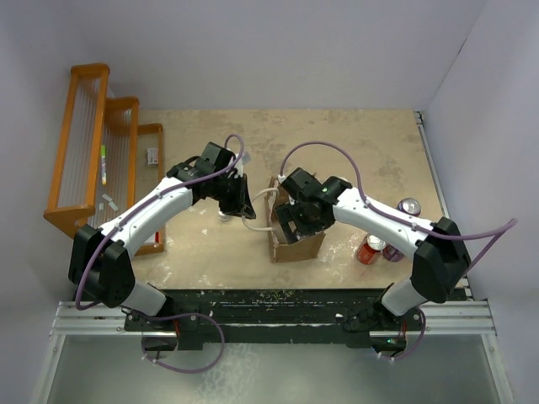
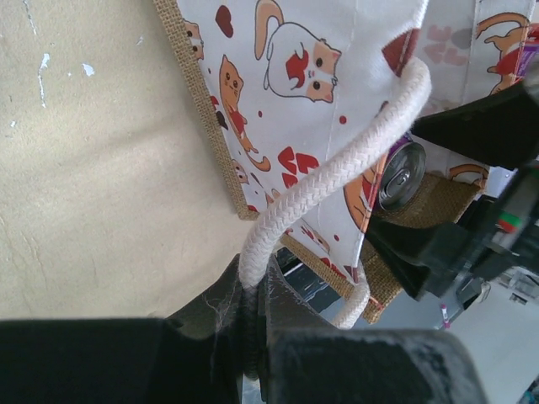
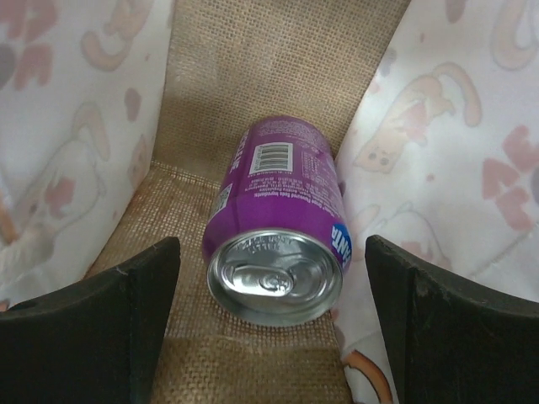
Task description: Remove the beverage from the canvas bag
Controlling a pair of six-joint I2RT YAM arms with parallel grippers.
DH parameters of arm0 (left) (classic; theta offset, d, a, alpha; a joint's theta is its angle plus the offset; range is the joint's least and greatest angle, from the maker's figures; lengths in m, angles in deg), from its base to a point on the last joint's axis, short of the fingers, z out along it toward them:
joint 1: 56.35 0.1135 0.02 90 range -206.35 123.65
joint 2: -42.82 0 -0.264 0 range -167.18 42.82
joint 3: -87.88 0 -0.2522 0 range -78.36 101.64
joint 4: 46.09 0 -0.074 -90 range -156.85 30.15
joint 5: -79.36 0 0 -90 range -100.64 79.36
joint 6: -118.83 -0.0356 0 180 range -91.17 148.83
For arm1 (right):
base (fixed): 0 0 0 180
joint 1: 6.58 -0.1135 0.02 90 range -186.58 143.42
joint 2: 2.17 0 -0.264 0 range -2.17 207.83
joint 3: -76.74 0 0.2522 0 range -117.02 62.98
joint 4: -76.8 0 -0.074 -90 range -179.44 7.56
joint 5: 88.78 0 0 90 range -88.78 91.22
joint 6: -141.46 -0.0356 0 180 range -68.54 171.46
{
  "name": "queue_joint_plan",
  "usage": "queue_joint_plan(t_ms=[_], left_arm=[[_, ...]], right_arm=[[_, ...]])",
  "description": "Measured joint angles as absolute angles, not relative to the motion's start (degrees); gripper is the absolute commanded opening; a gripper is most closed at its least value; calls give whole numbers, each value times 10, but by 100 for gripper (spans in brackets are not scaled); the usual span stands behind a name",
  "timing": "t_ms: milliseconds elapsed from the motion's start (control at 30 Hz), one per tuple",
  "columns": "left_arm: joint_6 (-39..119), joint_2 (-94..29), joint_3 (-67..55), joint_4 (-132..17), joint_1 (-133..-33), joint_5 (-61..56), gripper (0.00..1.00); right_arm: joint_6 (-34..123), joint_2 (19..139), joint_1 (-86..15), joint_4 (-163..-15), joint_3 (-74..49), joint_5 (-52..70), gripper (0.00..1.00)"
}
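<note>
Purple aluminium drink can [image 3: 278, 244], rigid, slick, likely weighty, lies sideways inside the tan canvas bag [image 3: 244, 67] between the spread-apart fingers of the right gripper [image 3: 271, 282], best pinched across its body, while the left gripper [image 2: 253, 316] clamps a white cord handle [image 2: 337, 177].

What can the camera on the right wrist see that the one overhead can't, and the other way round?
Only the right wrist view: a purple can lying on its side on the burlap floor of the canvas bag, its top facing the camera, with the right tool open either side of it. Only the overhead view: the orange rack, loose cans on the table, and the left tool holding a white cord handle. Both: the bag itself and the right tool.
</note>
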State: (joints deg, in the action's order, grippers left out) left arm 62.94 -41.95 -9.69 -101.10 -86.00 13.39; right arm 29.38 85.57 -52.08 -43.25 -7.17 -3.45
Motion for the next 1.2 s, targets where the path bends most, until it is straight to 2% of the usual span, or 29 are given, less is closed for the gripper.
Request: queue_joint_plan(t_ms=[300, 533, 933, 1033, 1200], left_arm=[[638, -419, -99, -1010, -860, 139, 0], [638, -420, -102, -1007, -860, 138, 0], [638, -429, -102, -997, -860, 142, 0], [638, -436, -102, -997, -860, 143, 0], [638, -441, -102, -997, -860, 143, 0]], right_arm=[[283, 896, -536, -450, -51, -44, 88], [281, 903, -543, -449, -50, -57, 77], [280, 900, -546, -420, -56, -52, 36], [280, 900, -546, -415, -67, -52, 23], [280, 900, -547, -412, -92, -52, 12]])
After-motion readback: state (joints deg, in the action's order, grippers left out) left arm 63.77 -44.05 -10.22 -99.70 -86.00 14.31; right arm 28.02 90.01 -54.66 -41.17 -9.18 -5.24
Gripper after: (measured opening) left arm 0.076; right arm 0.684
